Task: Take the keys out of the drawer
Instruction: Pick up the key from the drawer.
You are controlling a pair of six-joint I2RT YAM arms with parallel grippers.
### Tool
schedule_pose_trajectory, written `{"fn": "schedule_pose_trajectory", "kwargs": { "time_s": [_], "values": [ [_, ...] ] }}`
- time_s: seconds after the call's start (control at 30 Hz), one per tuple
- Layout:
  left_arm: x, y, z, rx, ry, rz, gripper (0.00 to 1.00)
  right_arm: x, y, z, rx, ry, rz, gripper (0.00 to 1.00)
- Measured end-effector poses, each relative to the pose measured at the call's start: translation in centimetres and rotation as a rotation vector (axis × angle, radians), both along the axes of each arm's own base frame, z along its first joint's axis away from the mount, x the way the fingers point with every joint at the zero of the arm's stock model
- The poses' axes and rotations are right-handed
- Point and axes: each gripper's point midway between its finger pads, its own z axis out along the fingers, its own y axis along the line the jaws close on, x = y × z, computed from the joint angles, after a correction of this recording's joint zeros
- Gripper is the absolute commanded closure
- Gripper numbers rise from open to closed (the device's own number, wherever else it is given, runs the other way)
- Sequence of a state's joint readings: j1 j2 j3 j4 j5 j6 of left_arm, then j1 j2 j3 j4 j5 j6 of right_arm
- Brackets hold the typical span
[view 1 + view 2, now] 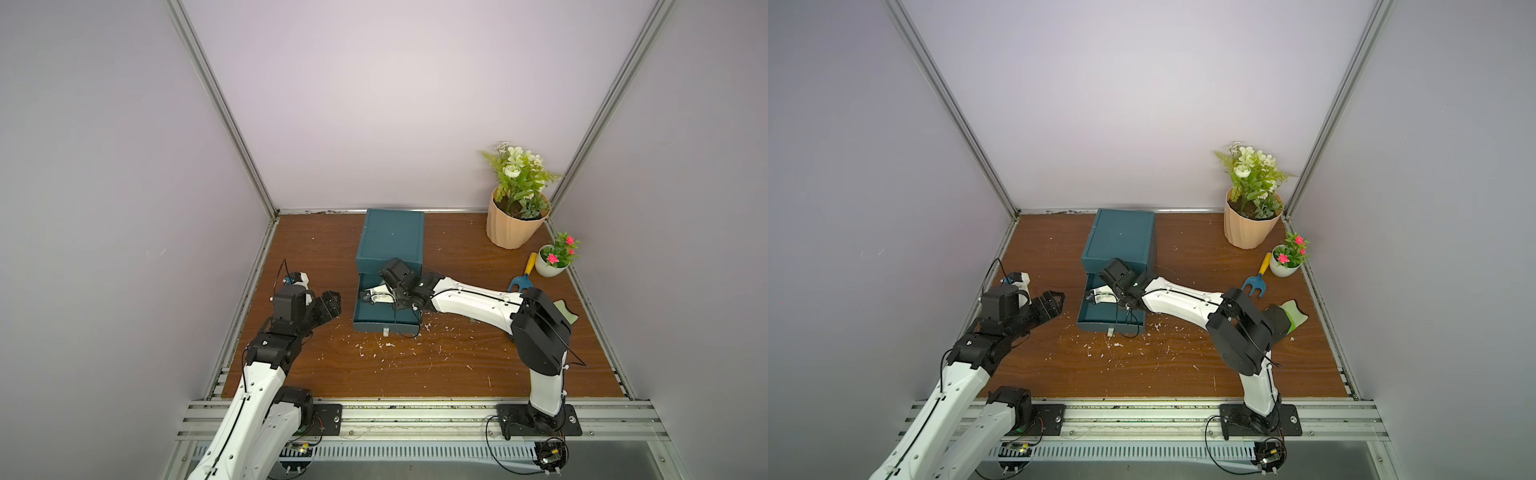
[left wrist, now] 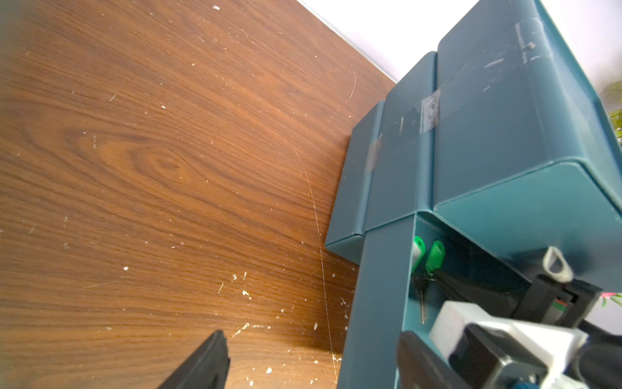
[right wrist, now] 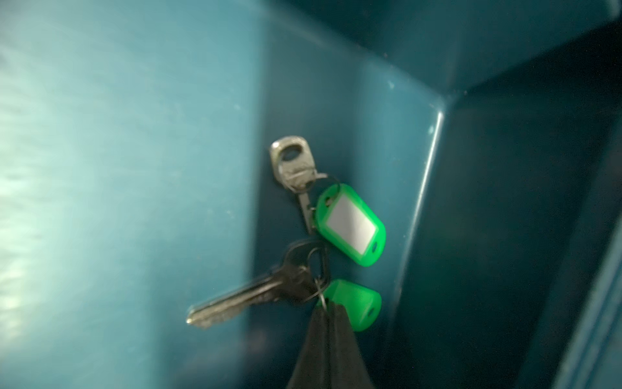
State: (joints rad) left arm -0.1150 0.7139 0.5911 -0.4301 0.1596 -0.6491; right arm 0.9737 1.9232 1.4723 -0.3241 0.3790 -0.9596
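The teal drawer (image 1: 386, 326) (image 1: 1108, 326) stands pulled out from its teal cabinet (image 1: 390, 237) at mid-table. My right gripper (image 1: 368, 297) (image 1: 1090, 297) reaches down into its back left corner. In the right wrist view my right gripper (image 3: 327, 308) is shut on the ring of a bunch of keys (image 3: 255, 296), beside its green tag (image 3: 356, 303). Just beyond lies a second key with a green, white-labelled tag (image 3: 350, 225). The left wrist view shows both green tags (image 2: 434, 252) inside the drawer wall (image 2: 377, 303). My left gripper (image 1: 330, 305) (image 2: 313, 367) hangs open and empty left of the drawer.
At the back right stand a peach pot with a green plant (image 1: 515, 224) and a small white pot with pink flowers (image 1: 552, 262). A blue hand rake with a yellow handle (image 1: 521, 278) and a green-cuffed glove (image 1: 1289, 316) lie by the right arm. White flecks litter the table.
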Motion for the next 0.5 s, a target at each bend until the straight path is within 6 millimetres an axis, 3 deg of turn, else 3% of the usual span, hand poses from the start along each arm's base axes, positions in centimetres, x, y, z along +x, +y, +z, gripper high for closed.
{"fn": "schedule_pose_trajectory", "kwargs": {
  "time_s": [0.5],
  "values": [
    [0.3,0.1,0.8,0.002,-0.019,0.006,0.20,-1.3,0.3,6.3,0.143,-0.027,0.052,1.00]
  ]
}}
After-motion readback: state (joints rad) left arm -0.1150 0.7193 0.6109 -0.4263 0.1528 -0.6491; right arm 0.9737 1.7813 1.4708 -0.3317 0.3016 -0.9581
